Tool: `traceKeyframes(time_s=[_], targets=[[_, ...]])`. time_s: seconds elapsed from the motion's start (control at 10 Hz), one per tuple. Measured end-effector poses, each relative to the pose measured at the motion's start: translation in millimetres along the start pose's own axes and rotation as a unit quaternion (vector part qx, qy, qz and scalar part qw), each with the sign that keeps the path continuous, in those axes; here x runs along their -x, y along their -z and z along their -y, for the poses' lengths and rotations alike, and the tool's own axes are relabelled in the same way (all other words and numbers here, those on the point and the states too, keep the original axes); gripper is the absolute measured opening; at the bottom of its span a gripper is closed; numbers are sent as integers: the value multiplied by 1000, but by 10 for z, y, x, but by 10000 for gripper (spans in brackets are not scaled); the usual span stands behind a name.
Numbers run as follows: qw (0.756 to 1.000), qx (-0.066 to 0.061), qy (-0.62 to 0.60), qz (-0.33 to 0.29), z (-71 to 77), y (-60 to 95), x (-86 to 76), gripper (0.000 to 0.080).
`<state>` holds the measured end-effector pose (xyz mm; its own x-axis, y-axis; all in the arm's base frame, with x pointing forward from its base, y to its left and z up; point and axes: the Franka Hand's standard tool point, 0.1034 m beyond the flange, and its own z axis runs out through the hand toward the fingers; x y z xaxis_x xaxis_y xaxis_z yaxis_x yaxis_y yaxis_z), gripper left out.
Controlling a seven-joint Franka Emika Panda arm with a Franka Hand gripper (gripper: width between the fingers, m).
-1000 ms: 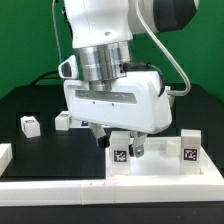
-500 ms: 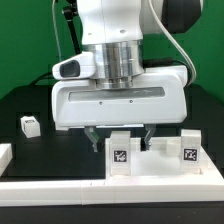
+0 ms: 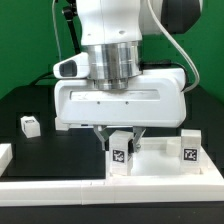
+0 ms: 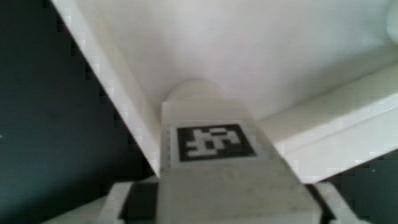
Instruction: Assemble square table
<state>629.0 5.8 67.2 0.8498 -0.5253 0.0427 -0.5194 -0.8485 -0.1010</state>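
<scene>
Hanging straight down over the white tabletop, the claw (image 3: 120, 137) is clenched on a leg (image 3: 120, 156), with one dark finger against each side of the small white block. The leg stands upright, its black-and-white tag facing the near side, at the corner of the tabletop (image 3: 160, 168) toward the exterior view's left. Whether it sits in a socket I cannot tell. In the wrist view the leg (image 4: 214, 140) shows its tag, and the raised rim of the tabletop (image 4: 249, 40) runs beside it. A second leg (image 3: 188, 151) stands upright toward the exterior view's right, well apart from the claw. A third leg (image 3: 29, 125) sits alone on the surface toward the exterior view's left. A long white rail (image 3: 90, 190) runs along the near edge.
</scene>
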Motion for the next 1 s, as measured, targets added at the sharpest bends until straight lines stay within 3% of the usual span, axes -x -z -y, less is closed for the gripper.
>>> traceKeyframes(time_s=[0.2, 0.4, 0.7, 0.9, 1.0], targets=[[975, 10, -223, 9, 5, 13, 29, 294], [919, -3, -392, 24, -11, 19, 8, 294], [879, -3, -475, 26, -7, 3, 26, 294], [869, -3, -494, 26, -3, -3, 28, 294], [896, -4, -443, 25, -8, -9, 25, 294]])
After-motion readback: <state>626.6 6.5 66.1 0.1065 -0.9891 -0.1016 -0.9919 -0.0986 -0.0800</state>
